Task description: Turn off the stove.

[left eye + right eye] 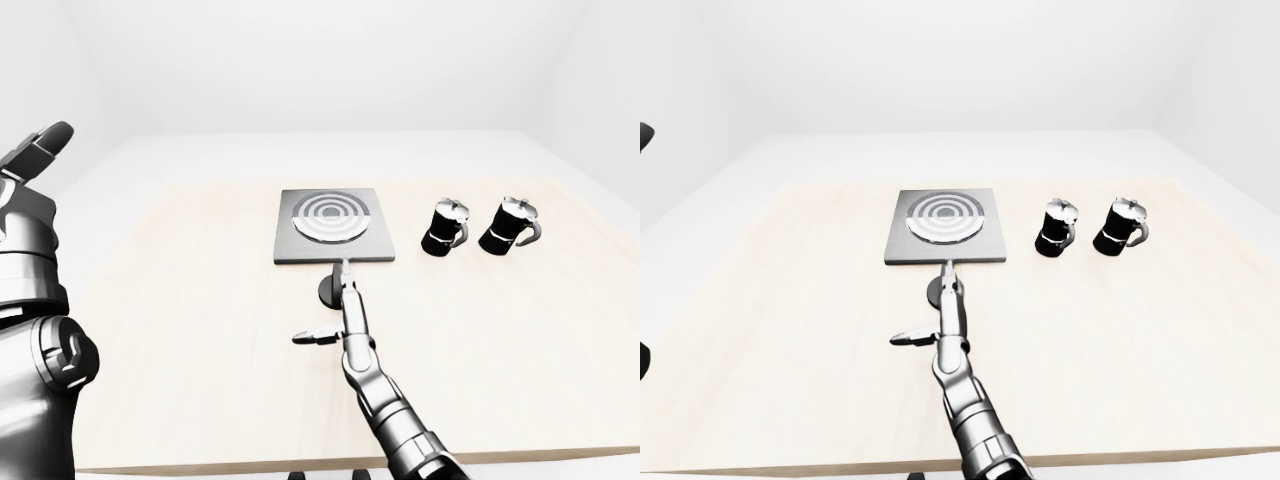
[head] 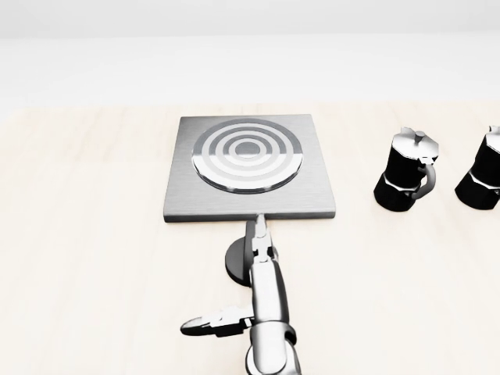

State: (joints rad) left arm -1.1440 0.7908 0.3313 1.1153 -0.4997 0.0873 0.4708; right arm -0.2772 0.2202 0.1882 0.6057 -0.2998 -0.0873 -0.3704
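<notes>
The stove (image 2: 248, 164) is a grey square plate with a ringed burner, in the middle of the head view. Just below it on the table stands its black knob (image 2: 234, 262), a round disc with an upright bar. My right hand (image 2: 254, 266) reaches up from the bottom edge. It is open, its straight fingers (image 2: 258, 234) lying over the knob's bar and partly hiding it, fingertips near the stove's lower edge. The thumb (image 2: 205, 323) sticks out to the left. My left hand (image 1: 35, 150) is raised at the far left of the left-eye view, away from the table, fingers spread.
Two black moka pots (image 2: 406, 181) (image 2: 480, 180) stand to the right of the stove. The light wooden table (image 2: 94, 258) stretches wide on both sides, with a white floor and walls beyond it.
</notes>
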